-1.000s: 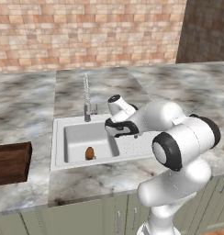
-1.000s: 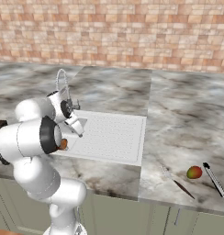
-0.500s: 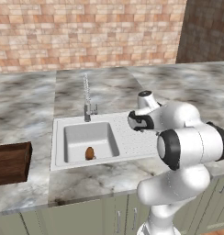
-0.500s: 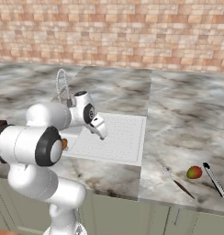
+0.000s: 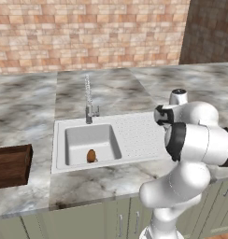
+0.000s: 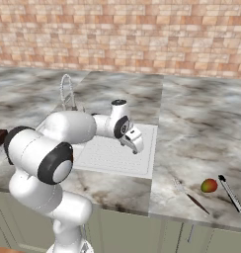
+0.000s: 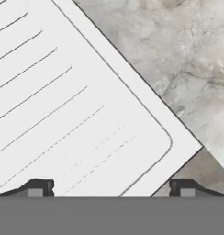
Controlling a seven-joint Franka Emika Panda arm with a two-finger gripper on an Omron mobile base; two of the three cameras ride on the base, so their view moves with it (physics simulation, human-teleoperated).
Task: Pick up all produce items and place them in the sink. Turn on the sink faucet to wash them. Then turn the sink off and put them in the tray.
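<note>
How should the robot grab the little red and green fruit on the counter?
Come straight down from above and close the fingers across the middle of the red-and-green fruit. It is small, round and lies free on the counter, though a thin utensil sits close beside it.

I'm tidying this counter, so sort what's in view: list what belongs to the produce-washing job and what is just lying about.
Belongs to the job:
- brown oval, in the basin
- red-and-green fruit, on the counter
- sink
- faucet
- wooden tray
- hand, open and empty

Just lying about:
- black pen-like stick
- thin dark utensil
</note>
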